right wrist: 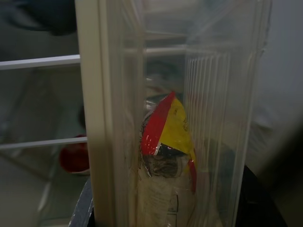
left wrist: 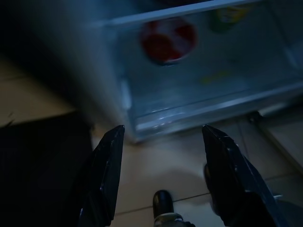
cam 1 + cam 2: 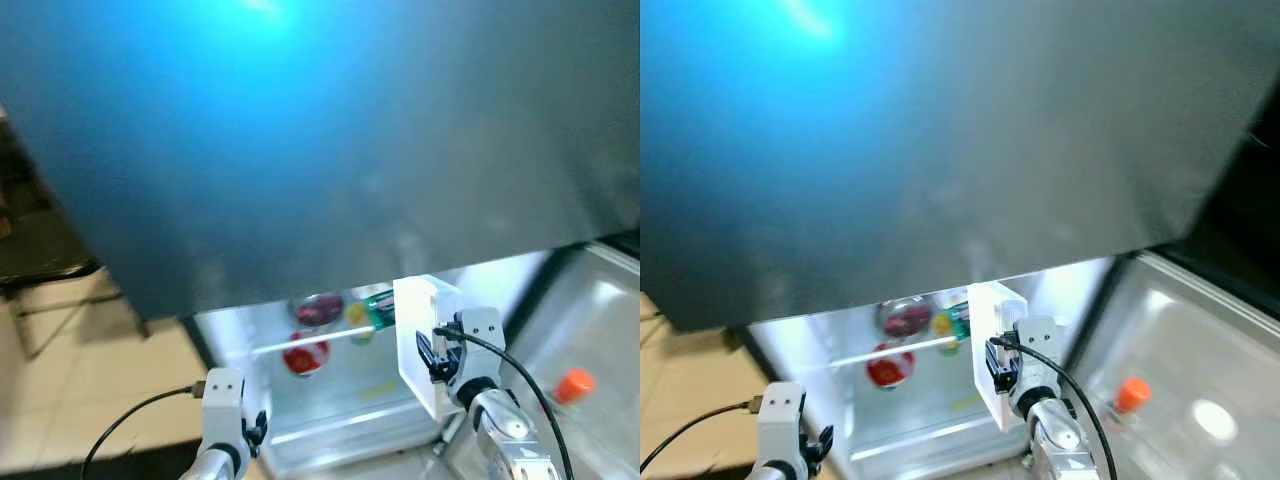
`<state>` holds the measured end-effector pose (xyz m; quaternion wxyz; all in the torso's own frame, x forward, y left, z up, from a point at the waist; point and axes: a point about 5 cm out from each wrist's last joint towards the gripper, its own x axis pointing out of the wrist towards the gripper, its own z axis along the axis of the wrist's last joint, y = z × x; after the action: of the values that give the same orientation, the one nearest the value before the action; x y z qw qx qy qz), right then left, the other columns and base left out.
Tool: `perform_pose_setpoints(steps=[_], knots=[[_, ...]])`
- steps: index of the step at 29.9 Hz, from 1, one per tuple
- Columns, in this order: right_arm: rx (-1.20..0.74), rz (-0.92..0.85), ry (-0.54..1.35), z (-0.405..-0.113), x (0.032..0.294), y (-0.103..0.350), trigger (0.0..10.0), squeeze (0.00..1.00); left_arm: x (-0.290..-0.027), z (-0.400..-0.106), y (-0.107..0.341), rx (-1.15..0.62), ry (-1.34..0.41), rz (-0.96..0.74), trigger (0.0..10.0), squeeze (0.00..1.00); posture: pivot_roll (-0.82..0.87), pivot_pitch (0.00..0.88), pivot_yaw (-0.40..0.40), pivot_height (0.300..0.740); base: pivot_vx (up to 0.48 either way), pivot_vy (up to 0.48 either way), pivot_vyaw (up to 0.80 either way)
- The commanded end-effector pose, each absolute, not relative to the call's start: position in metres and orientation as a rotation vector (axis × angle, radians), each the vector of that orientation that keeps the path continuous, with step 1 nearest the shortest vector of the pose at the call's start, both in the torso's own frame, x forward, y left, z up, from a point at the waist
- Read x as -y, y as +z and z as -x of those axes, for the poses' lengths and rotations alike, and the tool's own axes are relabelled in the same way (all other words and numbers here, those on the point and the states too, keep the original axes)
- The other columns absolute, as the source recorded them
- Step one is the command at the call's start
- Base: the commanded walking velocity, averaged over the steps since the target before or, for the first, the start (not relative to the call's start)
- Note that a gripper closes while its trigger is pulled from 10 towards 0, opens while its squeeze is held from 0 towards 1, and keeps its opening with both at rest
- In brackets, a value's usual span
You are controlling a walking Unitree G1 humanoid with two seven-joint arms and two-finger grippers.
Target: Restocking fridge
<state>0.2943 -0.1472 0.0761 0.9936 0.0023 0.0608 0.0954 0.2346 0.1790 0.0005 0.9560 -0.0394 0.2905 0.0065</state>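
While the left gripper [image 2: 161, 177] hangs low at about 7 o'clock with its fingers [image 2: 106, 175] spread and nothing between them, tiled floor [image 2: 170, 165] lies below it, just short of the fridge [image 3: 330, 410]. Toward 5 o'clock the right gripper [image 3: 432, 352] is clamped on a clear box [image 3: 420, 340], held upright on edge straight ahead of its wrist, in front of the lit fridge compartment. Seen from the right wrist, a red-and-yellow packet [image 1: 168, 142] stands inside the box. Beyond, at about 9 o'clock from the box, a red bowl [image 3: 305, 355] sits under a white shelf rail [image 3: 310, 340], with a dark bowl [image 3: 320, 308] and a yellow-green item [image 3: 360, 318] above it. At 4 o'clock, an orange cap [image 3: 574, 384] shows in the open door [image 3: 590, 320]. A dark panel [image 3: 320, 140] spans the top.
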Motion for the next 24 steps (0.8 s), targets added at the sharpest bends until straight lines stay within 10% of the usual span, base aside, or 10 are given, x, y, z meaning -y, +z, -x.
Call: perform_pose_setpoints(steps=[1, 24], knots=[[-0.124, -0.016, 0.199, -0.293, 0.145, 0.074, 10.0, 0.00, -0.182, -0.231, -0.001, -0.607, 0.020, 0.072, 10.0, 0.00, -0.07, 0.130, 0.059, 0.736, 0.000, 0.000, -0.80], [-0.123, -0.037, 0.349, -0.282, 0.124, 0.072, 10.0, 0.00, -0.198, -0.223, -0.005, -0.577, 0.116, -0.042, 10.0, 0.00, -0.07, 0.134, 0.063, 0.736, 0.000, 0.000, -0.10]])
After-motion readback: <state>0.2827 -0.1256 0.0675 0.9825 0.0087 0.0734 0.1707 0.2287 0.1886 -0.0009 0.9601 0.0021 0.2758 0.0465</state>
